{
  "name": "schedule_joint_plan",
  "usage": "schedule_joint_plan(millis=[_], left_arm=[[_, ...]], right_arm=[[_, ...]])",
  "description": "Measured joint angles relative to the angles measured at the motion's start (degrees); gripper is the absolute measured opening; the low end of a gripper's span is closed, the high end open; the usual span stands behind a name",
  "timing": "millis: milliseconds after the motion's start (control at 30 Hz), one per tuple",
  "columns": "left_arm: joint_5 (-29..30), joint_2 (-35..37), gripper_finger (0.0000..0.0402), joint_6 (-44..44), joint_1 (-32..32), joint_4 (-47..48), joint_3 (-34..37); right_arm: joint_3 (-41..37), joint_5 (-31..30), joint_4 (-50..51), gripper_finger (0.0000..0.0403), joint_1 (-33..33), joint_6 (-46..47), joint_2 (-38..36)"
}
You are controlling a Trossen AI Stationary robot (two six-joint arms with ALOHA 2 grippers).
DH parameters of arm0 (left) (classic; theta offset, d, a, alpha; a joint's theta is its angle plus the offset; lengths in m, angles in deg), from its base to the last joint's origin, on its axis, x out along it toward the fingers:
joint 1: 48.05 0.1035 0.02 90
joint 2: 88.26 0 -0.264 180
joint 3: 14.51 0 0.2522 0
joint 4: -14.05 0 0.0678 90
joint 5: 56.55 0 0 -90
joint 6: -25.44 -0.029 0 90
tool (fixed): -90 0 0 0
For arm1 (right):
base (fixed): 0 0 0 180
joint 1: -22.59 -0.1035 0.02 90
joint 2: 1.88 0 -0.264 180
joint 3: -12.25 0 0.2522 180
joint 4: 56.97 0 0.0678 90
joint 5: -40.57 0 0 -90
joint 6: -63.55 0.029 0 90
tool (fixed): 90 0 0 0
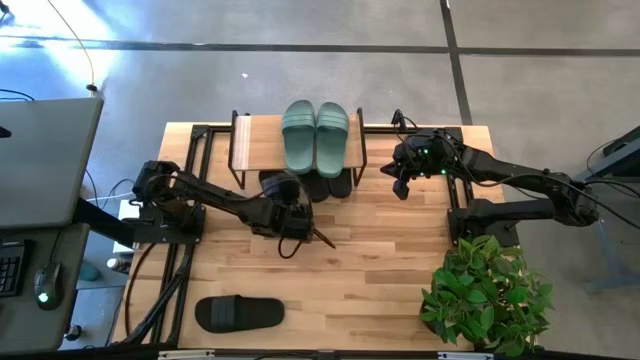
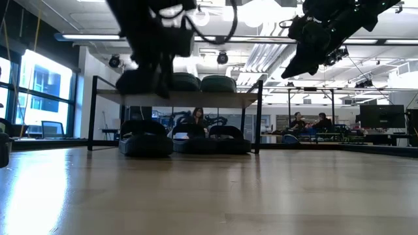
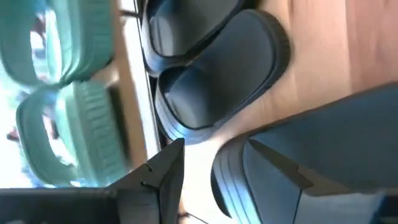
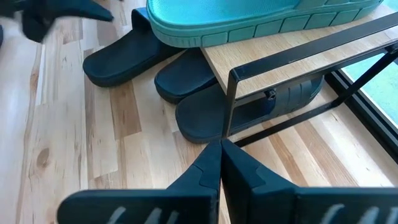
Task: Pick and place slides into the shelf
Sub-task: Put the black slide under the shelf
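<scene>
The shelf [image 1: 262, 143] stands at the table's far middle, with a sage-green pair of slides [image 1: 315, 137] lying sole-down on its top board. Three black slides [image 1: 322, 186] lie on the table under it [image 4: 186, 78], their near ends sticking out past the frame. A further black slide [image 1: 238, 313] lies sole-down at the near left. My left gripper [image 1: 287, 202] hovers open just above and in front of the leftmost black slide [image 3: 224, 87], nothing between its fingers [image 3: 155, 180]. My right gripper [image 4: 221, 155] hangs shut in the air to the right of the shelf.
A potted plant [image 1: 485, 290] stands at the near right corner. The shelf's black frame [image 4: 231, 102] reaches down to the table beside the slides. Bare wood [image 1: 380, 270] lies between the shelf and the near edge.
</scene>
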Motion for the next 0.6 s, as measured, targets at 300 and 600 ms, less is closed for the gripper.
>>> schedule_joint_plan(millis=[300,600], left_arm=[[-17.4,5.5,0.012,26.2,-3.1,15.0,-15.9],[-16.0,22.5,0.0025,51.8,-10.4,17.8,-5.4]], right_arm=[[0.0,0.3,0.5,0.0,0.0,-0.4,0.0],[0.0,2.5,1.1,0.0,0.0,-0.5,0.0]])
